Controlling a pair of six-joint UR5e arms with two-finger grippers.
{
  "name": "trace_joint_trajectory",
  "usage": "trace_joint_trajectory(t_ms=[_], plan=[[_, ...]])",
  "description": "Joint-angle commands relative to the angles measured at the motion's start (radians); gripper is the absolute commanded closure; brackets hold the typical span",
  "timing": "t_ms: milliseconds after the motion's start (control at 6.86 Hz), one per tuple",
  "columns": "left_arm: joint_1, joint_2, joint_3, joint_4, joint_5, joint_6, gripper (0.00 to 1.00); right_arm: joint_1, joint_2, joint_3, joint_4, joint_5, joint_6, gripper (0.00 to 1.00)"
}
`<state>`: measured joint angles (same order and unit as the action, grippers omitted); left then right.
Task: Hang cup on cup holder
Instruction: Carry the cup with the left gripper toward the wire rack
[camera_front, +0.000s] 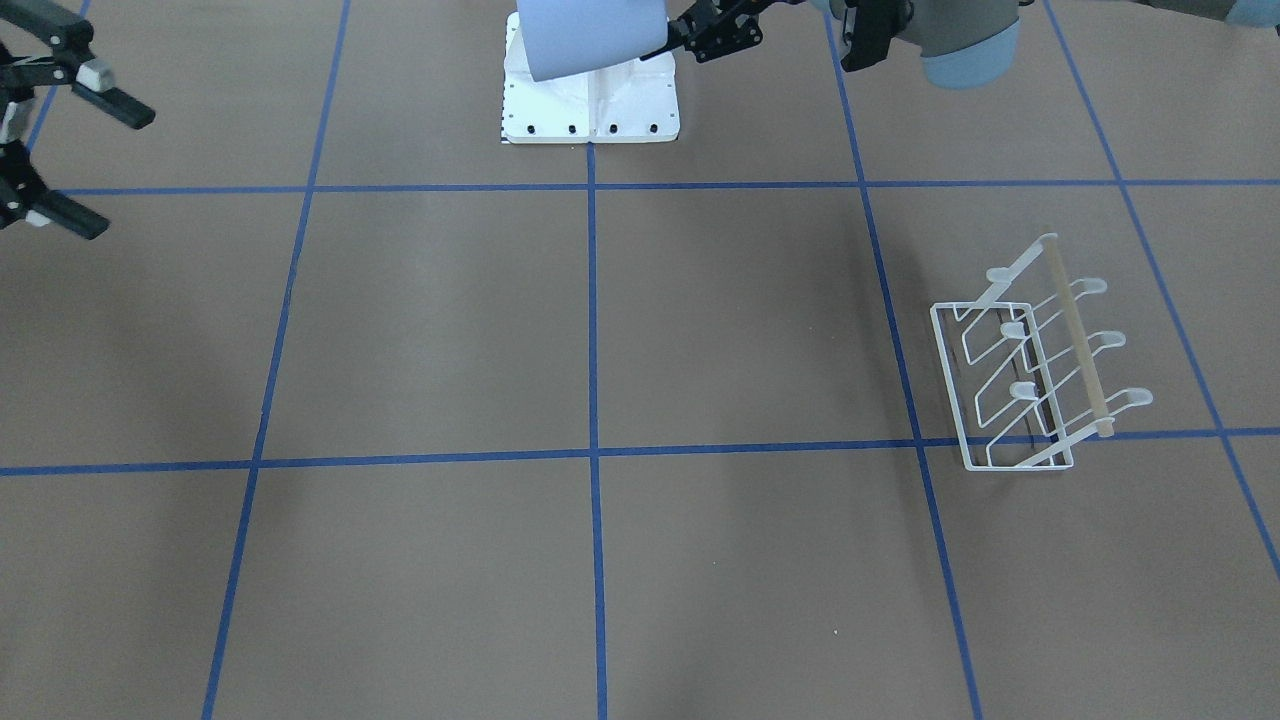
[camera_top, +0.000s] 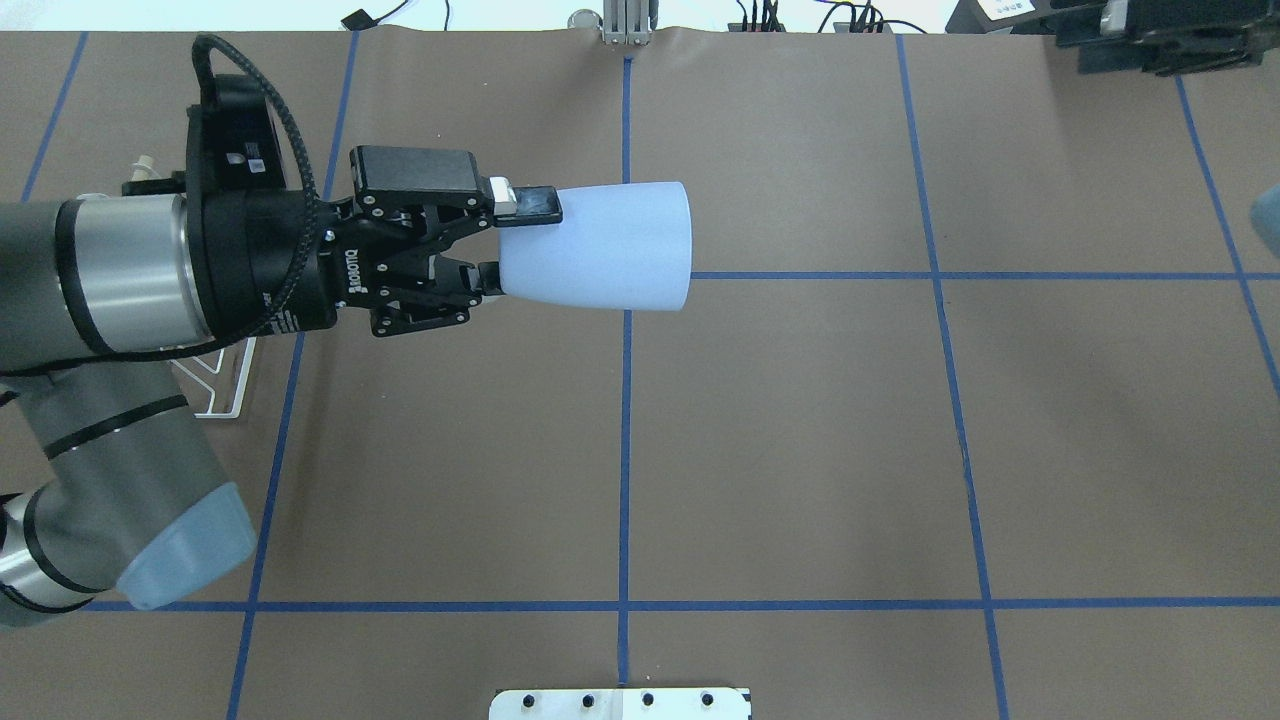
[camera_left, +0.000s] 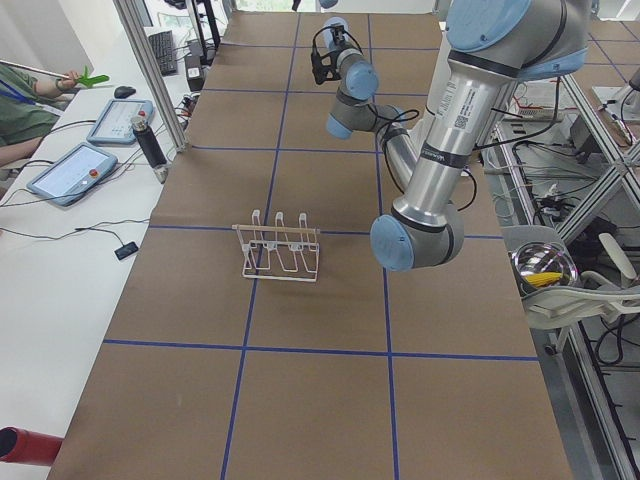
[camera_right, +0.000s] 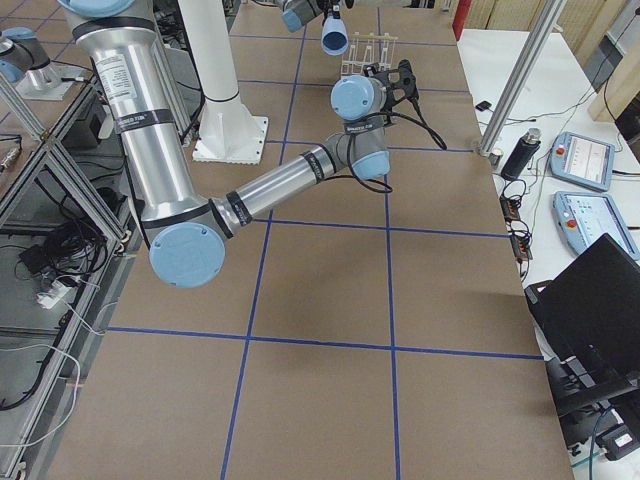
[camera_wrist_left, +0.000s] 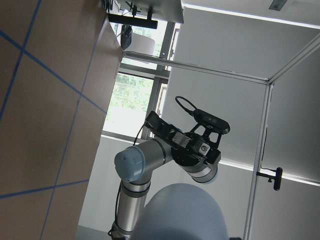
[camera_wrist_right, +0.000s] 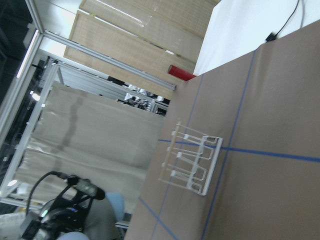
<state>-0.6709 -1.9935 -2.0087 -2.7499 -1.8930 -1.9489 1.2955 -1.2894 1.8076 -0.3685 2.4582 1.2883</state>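
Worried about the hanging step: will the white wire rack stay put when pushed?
Probably not. The cup holder is thin open wire, so likely light and apt to slide on the table. Its prongs rise slanted, so a push might tip it.

Overhead and front-facing cameras opposite across the table (camera_top: 800, 450), the cup (camera_top: 610, 245) in both.

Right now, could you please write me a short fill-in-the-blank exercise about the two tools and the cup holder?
The left tool is shut on the ____.
The right tool is ____.
The cup holder carries ____ cups.
Missing words: cup; open; no.
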Motion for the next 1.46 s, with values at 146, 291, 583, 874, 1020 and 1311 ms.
trace_joint_trajectory(t_ms=[146, 291, 583, 874, 1020, 1311], plan=[[-0.175, 0.002, -0.096, 0.462, -0.197, 0.300, 1.00, 0.191, 0.001, 0.001, -0.504, 0.039, -0.498, 0.00], [-0.226, 0.002, -0.140, 0.633, -0.231, 0.429, 1.00, 0.229, -0.004, 0.006, -0.586, -0.008, -0.573, 0.00], [-0.291, 0.001, -0.224, 0.938, -0.232, 0.676, 1.00, 0.258, -0.016, 0.010, -0.724, -0.182, -0.778, 0.00], [-0.361, -0.004, -0.251, 1.128, -0.229, 0.856, 1.00, 0.297, -0.027, 0.018, -0.971, -0.192, -1.039, 0.00], [-0.403, -0.001, -0.252, 1.207, -0.228, 0.969, 1.00, 0.301, -0.033, 0.021, -1.088, -0.194, -1.101, 0.00], [-0.449, -0.004, -0.248, 1.341, -0.219, 1.132, 1.00, 0.285, -0.038, 0.045, -1.420, -0.195, -1.177, 0.00]])
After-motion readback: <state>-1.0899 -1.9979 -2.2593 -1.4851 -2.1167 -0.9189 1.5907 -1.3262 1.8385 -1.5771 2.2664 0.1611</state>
